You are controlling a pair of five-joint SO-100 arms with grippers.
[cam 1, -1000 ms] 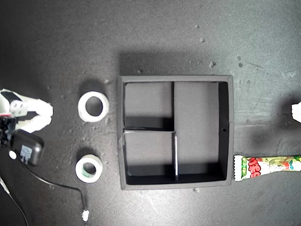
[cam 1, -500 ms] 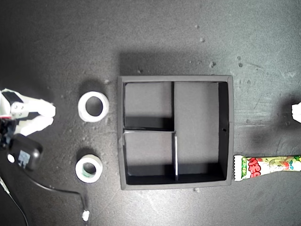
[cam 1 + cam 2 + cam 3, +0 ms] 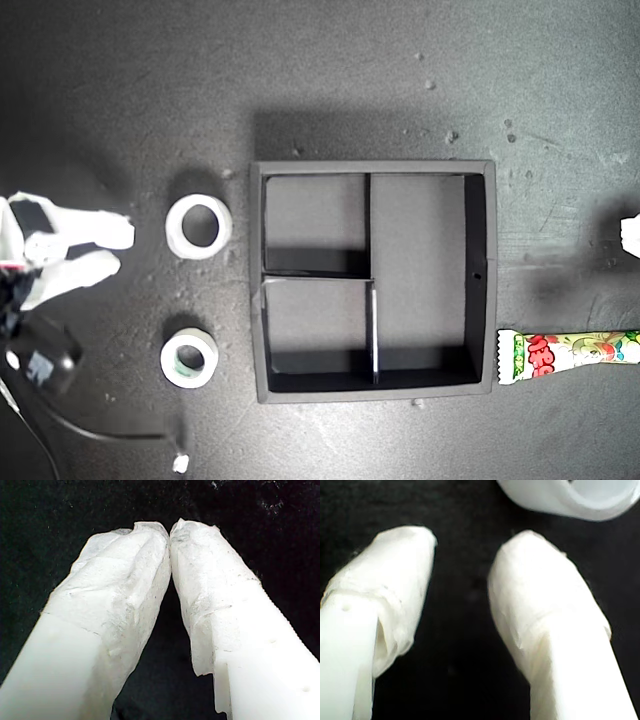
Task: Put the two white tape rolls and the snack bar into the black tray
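Observation:
The black tray (image 3: 480,270) sits mid-table with all three compartments bare. At the exterior view's left lie two white tape rolls: the wider ring (image 3: 199,226) and, below it, the smaller one with a greenish core (image 3: 189,359). My second gripper (image 3: 118,248) is open just left of the wider ring, apart from it. In the second wrist view its open fingers (image 3: 470,540) point at the edge of that ring (image 3: 560,495). The snack bar (image 3: 570,354) lies right of the tray, cut off by the frame edge. My first gripper (image 3: 170,530) is shut on nothing over black surface.
A black cable (image 3: 110,432) with a small white plug trails over the table at the exterior view's lower left. A white piece of an arm (image 3: 630,235) shows at that view's right edge, above the snack bar. Crumbs dot the dark tabletop.
My second gripper has moved to the exterior view's right, closer to the wider tape roll, and its fingers have spread. The rolls, tray and snack bar have stayed put.

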